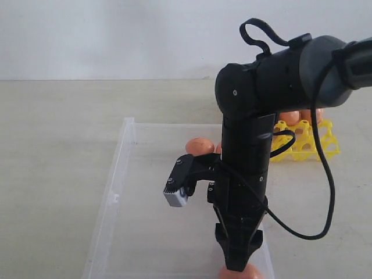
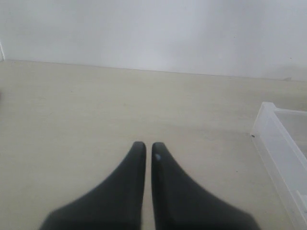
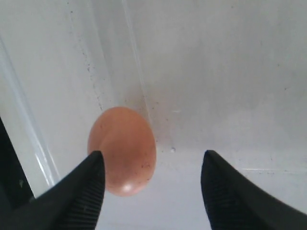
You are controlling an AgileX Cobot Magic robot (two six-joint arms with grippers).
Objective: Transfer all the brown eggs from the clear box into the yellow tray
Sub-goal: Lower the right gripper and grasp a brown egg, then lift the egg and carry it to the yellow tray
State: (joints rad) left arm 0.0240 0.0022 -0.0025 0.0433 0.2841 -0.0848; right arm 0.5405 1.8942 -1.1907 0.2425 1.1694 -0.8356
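My right gripper (image 1: 237, 263) points down into the near end of the clear box (image 1: 116, 174). In the right wrist view the right gripper (image 3: 152, 157) is open and holds nothing. A speckled brown egg (image 3: 122, 151) lies on the box floor by a wall (image 3: 134, 72), close to one finger and off-centre in the gap. That egg (image 1: 251, 273) peeks out under the fingertips. A second brown egg (image 1: 199, 145) rests at the box's far end. The yellow tray (image 1: 308, 145) stands beyond the box on the right, with eggs (image 1: 289, 118) in it, mostly hidden by the arm. My left gripper (image 2: 148, 146) is shut and empty above bare table.
The right arm (image 1: 250, 151) and its looping black cable (image 1: 325, 192) cover the right side of the box. A corner of the clear box (image 2: 283, 153) shows in the left wrist view. A white wall (image 1: 116, 35) backs the beige table (image 1: 58, 145).
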